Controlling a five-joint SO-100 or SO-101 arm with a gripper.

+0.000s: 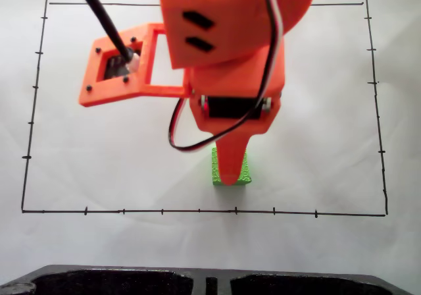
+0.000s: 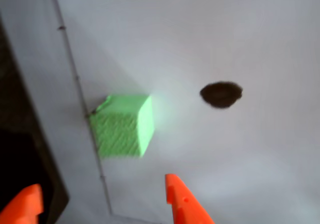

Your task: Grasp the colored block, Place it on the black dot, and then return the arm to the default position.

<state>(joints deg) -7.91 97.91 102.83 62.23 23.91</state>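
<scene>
Gripper [image 2: 102,204] open, nothing held, tips at bottom of wrist view. Green block [image 2: 122,125] sits center-left on the paper beside the border line [image 2: 75,79]; black dot [image 2: 221,94] apart, right of center.

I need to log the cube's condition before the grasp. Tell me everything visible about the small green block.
The small bright green cube has a pebbly, ridged surface and looks like printed plastic, with a small ragged bit sticking up at one top corner. In the wrist view it sits flat on the white paper, against the thin black border line, left of the roundish black ink dot and apart from it. The orange end effector is open, with its fingertips short of the cube. In the fixed view an orange finger partly hides the cube.
</scene>
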